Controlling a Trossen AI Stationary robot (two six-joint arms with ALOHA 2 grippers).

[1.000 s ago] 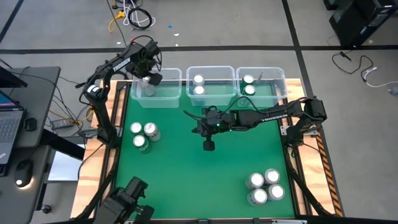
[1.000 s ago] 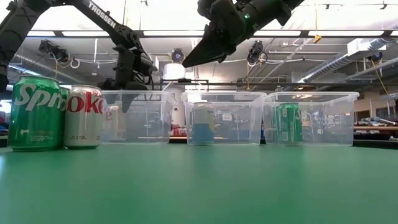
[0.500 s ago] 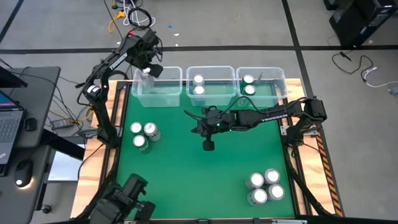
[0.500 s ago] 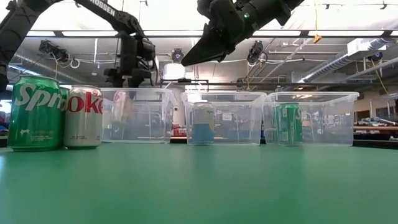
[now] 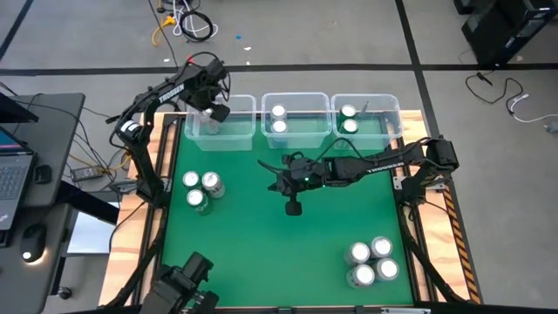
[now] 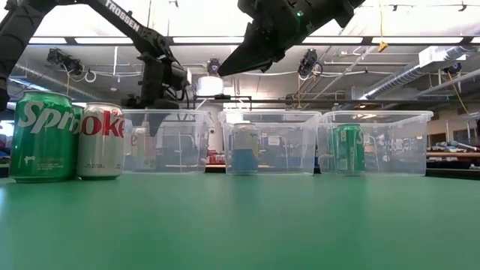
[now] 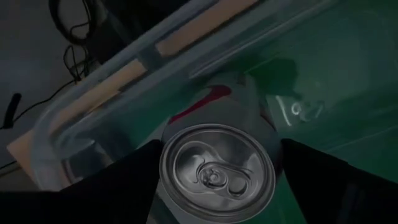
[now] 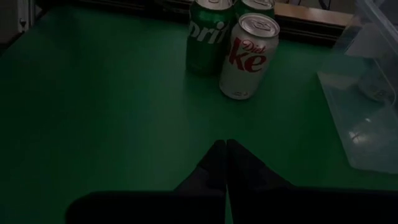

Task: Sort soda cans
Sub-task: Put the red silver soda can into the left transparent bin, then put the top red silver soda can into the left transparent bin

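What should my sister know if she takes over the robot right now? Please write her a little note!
Left gripper: over the left bin, fingers either side of a silver can; whether it grips it is unclear.
Right gripper: shut, empty, above mid-table.
Done: two cans in the middle bin, two in the right bin.
Left: three cans at the table's left, four cans at its front right.

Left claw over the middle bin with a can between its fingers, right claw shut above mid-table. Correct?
Not quite: the left claw is over the leftmost bin, not the middle one, as the high view shows. The rest holds: the can sits between its fingers, and the right claw is shut above mid-table.
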